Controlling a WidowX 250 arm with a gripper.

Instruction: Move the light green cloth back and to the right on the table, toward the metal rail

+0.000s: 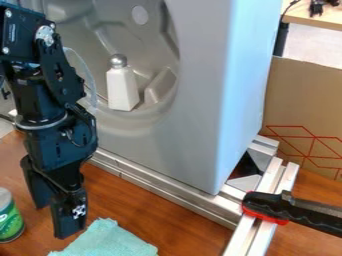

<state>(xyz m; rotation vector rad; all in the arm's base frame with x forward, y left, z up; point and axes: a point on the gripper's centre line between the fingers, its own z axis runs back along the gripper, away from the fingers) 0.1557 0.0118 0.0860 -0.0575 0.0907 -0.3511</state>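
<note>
Cloth (107, 241) lies at the bottom left, on the table (194, 230) that holds it up. The claw (55, 220) hangs near it, open and empty. The clamp (268, 205), lower right, seems to keep the rails (242, 237) still.

Black robot arm (52, 92), chunky angular segments, with small silver screws (7, 13) and a round silvery joint piece (45, 34) near the top. A grey ring (41, 125) circled the lower section, and thin dark cable (81, 131) looped beside it. Black gripper (54, 219) had two long, blocky fingers, one with a speckled black-and-white marking (79, 211) near its tip.
</note>
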